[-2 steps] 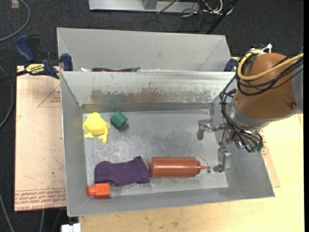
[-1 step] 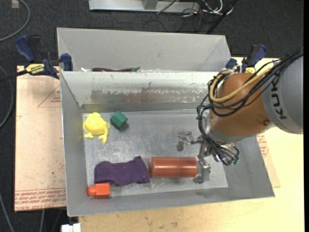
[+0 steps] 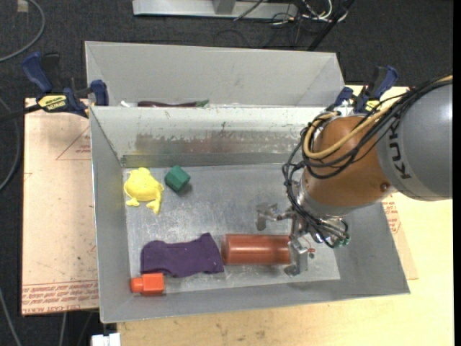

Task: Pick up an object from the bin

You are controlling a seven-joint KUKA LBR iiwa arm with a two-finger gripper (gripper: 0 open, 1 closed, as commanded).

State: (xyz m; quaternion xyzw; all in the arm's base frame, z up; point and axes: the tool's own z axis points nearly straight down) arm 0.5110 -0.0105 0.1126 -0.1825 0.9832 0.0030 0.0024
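Note:
My gripper (image 3: 282, 239) is low in the bin's right half, under the orange wrist cover. Its fingers are spread apart, one fingertip (image 3: 265, 214) up and to the left, the other (image 3: 297, 264) near the front wall. A red-brown cylinder (image 3: 252, 251) lies on its side along the front of the bin. Its right end sits just by the lower fingertip, partly within the gap between the fingers. A purple cloth (image 3: 180, 258) lies crumpled against the cylinder's left end.
An orange block (image 3: 148, 285) sits in the front left corner, beside the cloth. A yellow soft toy (image 3: 144, 189) and a green cube (image 3: 177, 179) lie at the back left. The arm and its cables cover the bin's right side.

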